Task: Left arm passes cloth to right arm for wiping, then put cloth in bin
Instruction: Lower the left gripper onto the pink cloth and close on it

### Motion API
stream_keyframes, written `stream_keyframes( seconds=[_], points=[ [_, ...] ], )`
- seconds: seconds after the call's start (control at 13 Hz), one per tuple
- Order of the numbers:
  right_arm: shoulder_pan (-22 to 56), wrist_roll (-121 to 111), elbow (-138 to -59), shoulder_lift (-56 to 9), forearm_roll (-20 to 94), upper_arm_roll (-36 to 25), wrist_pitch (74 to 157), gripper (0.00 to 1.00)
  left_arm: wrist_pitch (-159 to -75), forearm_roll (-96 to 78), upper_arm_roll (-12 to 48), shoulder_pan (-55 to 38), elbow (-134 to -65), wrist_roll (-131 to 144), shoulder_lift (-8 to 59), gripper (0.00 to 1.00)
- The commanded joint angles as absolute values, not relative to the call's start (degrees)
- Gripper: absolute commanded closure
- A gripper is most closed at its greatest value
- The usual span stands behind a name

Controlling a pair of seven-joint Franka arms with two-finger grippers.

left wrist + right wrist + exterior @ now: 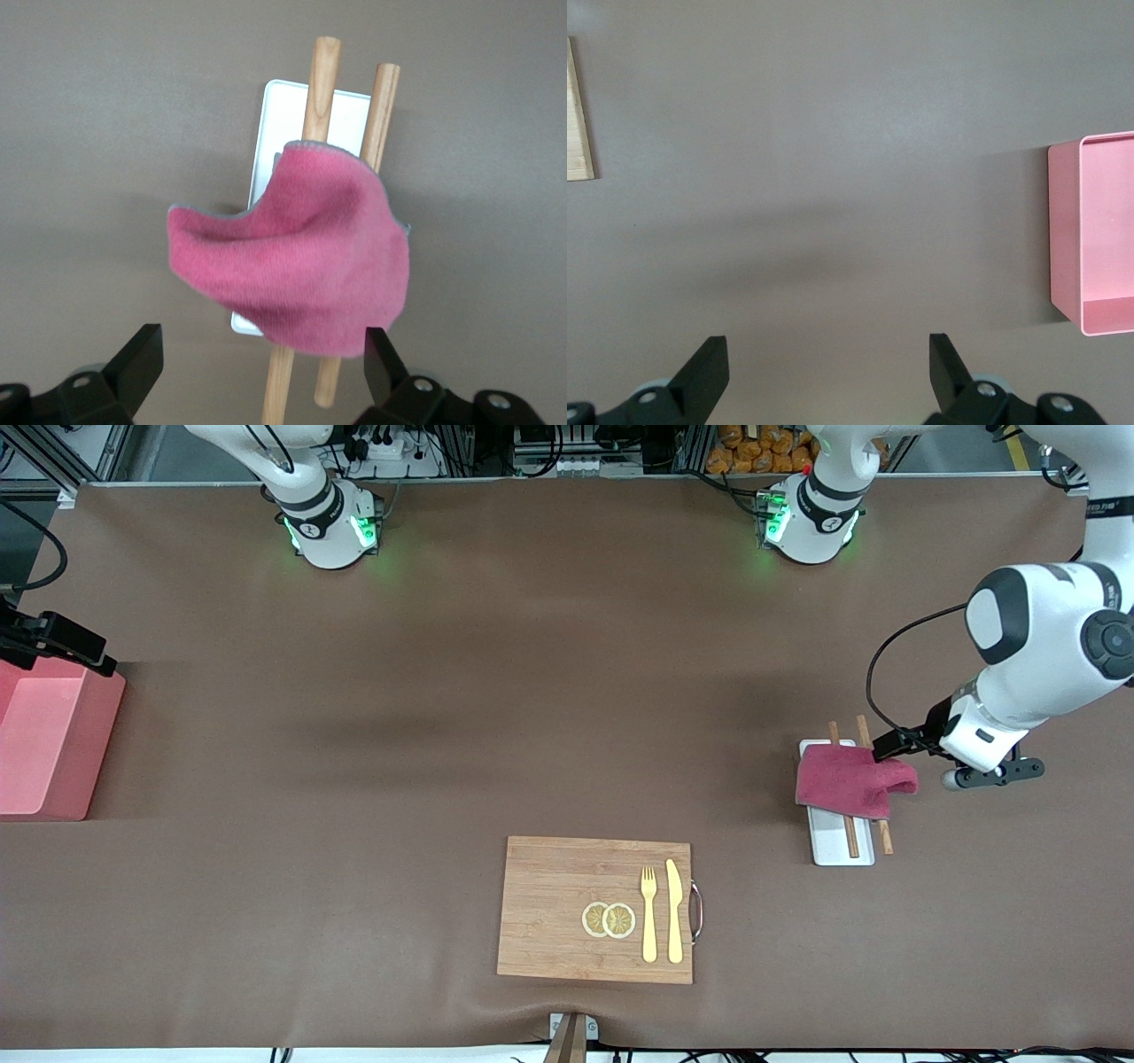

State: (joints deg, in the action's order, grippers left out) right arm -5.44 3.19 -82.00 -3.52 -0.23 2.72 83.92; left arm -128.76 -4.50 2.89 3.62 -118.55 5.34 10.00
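While my left pincer (261, 367) hangs with its jaws spread wide and nothing between them, the cloth (850, 781) lies just below it, draped in a crumpled heap over the white tray (842, 846) and the two wooden chopsticks (882, 834) at my left arm's end of the worktop (443, 717). My right pincer (828, 367) is also wide and empty, waiting above bare worktop beside the pink bin (49, 735), which stands at my right arm's end. Nearer the front camera, between tray and bin, the wooden board (567, 903) carries two lemon slices (609, 919), a yellow fork (648, 912) and a yellow knife (674, 911).
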Motion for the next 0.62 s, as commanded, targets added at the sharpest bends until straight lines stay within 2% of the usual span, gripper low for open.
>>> stream_keyframes(
  seconds=[0.0, 0.38, 0.46, 0.54],
  points=[
    [-5.36, 3.95, -80.77, -4.04, -0.79, 2.72, 83.41, 0.0, -131.3, -6.24, 3.16, 3.96, -118.56, 3.6, 12.56, 0.0],
    [-5.36, 3.87, -80.77, -4.04, -0.88, 2.72, 83.5, 0.0, -132.36, -8.43, 3.16, 4.75, -118.04, 0.88, 14.94, 0.0],
    [-5.36, 3.87, -80.68, -4.04, -0.88, 2.72, 83.41, 0.0, -132.36, -8.44, 3.16, 4.49, -117.78, 0.79, 15.03, 0.06],
    [-5.36, 3.87, -80.42, -4.04, -0.88, 2.72, 83.41, 0.0, -132.02, -8.44, 3.16, 4.13, -117.43, 0.7, 15.12, 0.2]
  ],
)
